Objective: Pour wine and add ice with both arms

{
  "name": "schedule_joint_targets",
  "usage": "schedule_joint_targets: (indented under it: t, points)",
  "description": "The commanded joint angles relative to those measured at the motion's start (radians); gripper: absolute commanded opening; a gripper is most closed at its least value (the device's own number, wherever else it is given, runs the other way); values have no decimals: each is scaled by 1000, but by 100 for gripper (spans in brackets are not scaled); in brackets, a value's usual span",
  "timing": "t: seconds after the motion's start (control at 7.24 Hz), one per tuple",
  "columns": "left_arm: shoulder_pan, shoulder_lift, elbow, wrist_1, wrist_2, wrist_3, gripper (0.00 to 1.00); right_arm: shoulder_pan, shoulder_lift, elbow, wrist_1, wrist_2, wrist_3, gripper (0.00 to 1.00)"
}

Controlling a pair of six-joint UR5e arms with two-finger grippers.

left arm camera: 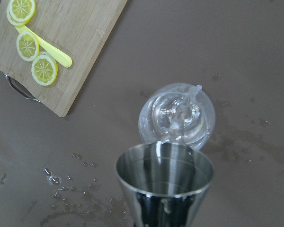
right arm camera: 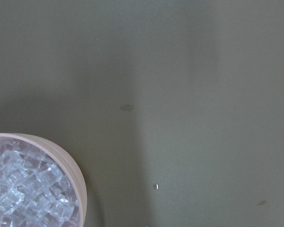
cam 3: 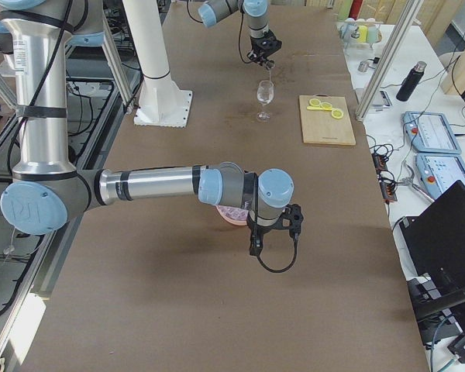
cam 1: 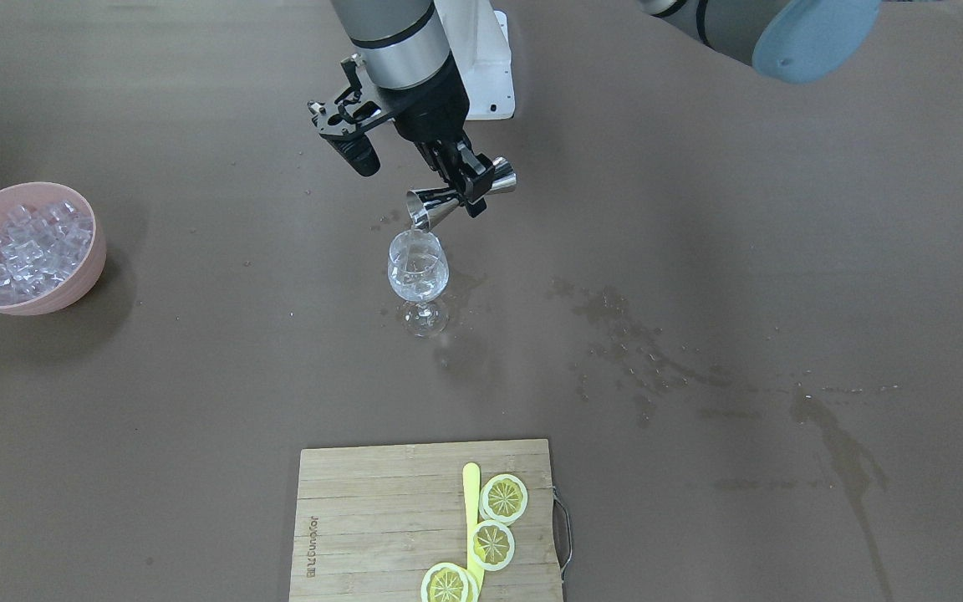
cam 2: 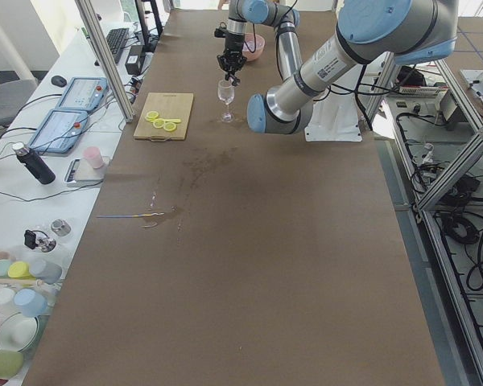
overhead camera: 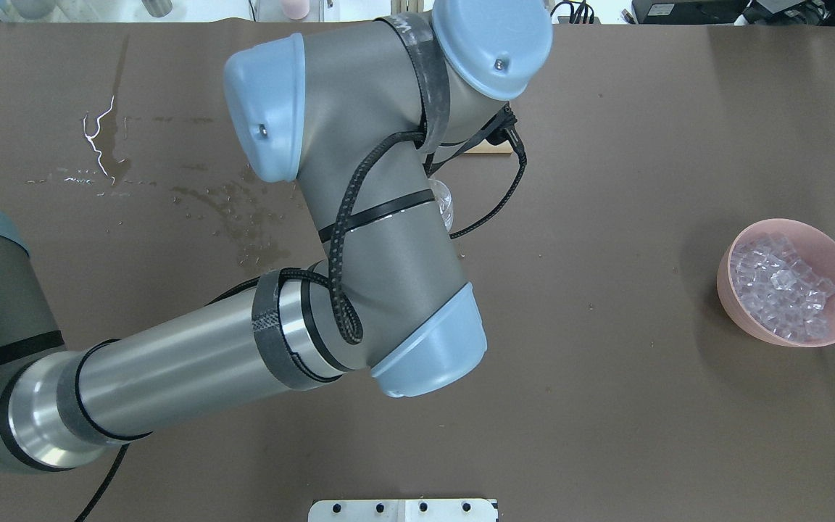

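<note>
Left end effector (cam 1: 466, 180) clamped on the waist of the steel jigger (cam 1: 435, 205). Jigger is tipped nearly flat, mouth just above the rim of the wine glass (cam 1: 417, 267). Step looks like mid-pour: a thin stream of wine (left arm camera: 180, 118) runs off the lip into the bowl.

To do it well:
- Keep the lip centred over the bowl and tilt slowly, no rim contact. The stemmed glass probably tips easily.
- Droplets and wet streaks (cam 1: 624, 334) lie on the surface nearby, so spill risk is real.
- Level the jigger only once the drip stops.

Wine is colourless and water-clear, filling about half of the glass's bowl, hard to tell from the glass itself. Glass stands mid-surface, between the robot-side edge and the cutting board (cam 1: 364, 518) at the operators' edge.

Right end effector (cam 3: 275, 229) hovers beside the pink bowl (cam 1: 89, 267) of ice (cam 1: 30, 247) toward the surface's right end. Apart or together: cannot tell.
</note>
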Motion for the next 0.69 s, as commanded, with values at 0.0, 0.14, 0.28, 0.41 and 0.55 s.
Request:
schedule_joint_targets:
  t: [0.0,0.14,0.28,0.41,0.55]
  points:
    - [-14,14,1,2,1,22,0,0,1,0,0,1,0,100]
    - [-14,14,4,3,1,22,0,0,1,0,0,1,0,100]
    - [-14,14,0,10,1,22,0,0,0,2,0,1,0,100]
    - [-14,14,-2,11,1,22,0,0,1,2,0,1,0,100]
    - [-14,20,-22,2,-4,8,0,0,1,2,0,2,0,100]
